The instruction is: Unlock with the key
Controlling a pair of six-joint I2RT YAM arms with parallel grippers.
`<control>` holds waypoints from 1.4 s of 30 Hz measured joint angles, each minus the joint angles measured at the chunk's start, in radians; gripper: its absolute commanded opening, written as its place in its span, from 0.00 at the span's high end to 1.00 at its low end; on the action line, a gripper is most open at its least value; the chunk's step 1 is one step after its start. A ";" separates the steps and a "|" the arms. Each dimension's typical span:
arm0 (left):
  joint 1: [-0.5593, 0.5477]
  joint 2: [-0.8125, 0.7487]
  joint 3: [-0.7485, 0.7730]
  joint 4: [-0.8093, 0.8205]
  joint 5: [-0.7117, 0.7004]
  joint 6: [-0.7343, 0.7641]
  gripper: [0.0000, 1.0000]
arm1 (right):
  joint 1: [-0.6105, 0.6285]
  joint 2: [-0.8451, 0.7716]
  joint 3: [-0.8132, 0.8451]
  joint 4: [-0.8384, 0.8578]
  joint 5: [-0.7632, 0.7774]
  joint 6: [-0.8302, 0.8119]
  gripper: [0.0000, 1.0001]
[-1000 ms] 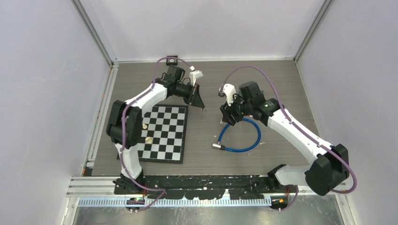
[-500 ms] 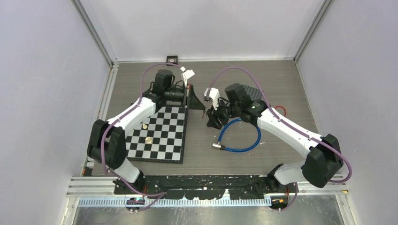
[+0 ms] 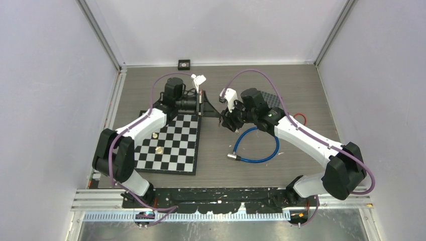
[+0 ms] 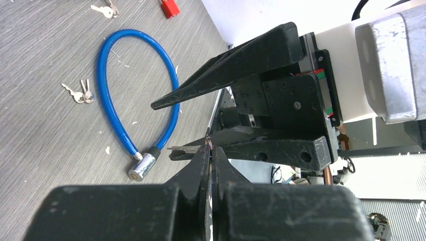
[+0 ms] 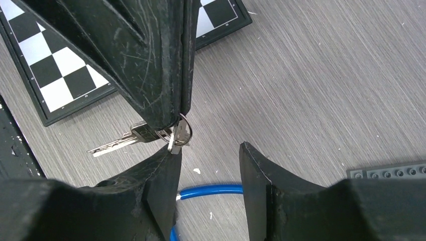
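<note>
My left gripper [image 3: 216, 114] is shut on the ring of a bunch of keys [image 5: 145, 134] and holds it above the table; its tips [image 4: 211, 148] pinch the ring, with one key blade [image 4: 183, 148] sticking out sideways. My right gripper [image 3: 225, 122] is open right beside it. In the right wrist view its gap [image 5: 208, 158] is empty and a hanging key touches its left fingertip [image 5: 168, 160]. The blue cable lock [image 3: 258, 145] lies on the table below, its silver barrel [image 4: 142, 166] at the near end.
A chessboard [image 3: 173, 143] with two brass pieces [image 3: 158, 149] lies at the left. Loose keys [image 4: 80, 94] and a red item [image 4: 169, 7] lie beyond the cable. A dark studded plate [image 5: 392, 170] and a red ring [image 3: 300, 118] lie at the right.
The left arm's elbow swung left while its gripper stayed near the middle with the keys. The right gripper moved left and a little back, up to the left gripper's tips.
</note>
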 measured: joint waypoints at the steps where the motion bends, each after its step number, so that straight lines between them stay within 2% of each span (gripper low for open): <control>1: 0.000 0.000 -0.002 0.005 0.000 -0.009 1.00 | 0.000 0.000 -0.001 0.001 0.003 0.000 0.50; 5: 0.000 0.000 -0.016 0.021 0.000 -0.024 1.00 | 0.000 0.000 -0.001 0.013 0.002 0.000 0.57; 7: 0.000 0.000 -0.024 0.023 0.000 -0.032 1.00 | 0.001 0.000 -0.001 0.014 0.002 0.003 0.57; 15: 0.000 0.000 -0.031 0.009 -0.049 -0.040 1.00 | 0.002 -0.018 0.000 -0.021 -0.005 -0.020 0.47; 25: -0.003 0.021 0.100 -0.210 -0.312 -0.093 1.00 | 0.036 -0.047 0.100 -0.182 0.011 -0.075 0.46; 31: -0.028 0.040 0.153 -0.354 -0.460 -0.130 1.00 | 0.061 0.010 0.185 -0.183 0.071 -0.029 0.51; 42: -0.049 0.045 0.162 -0.468 -0.546 -0.180 1.00 | 0.080 0.138 0.211 -0.179 0.170 0.061 0.51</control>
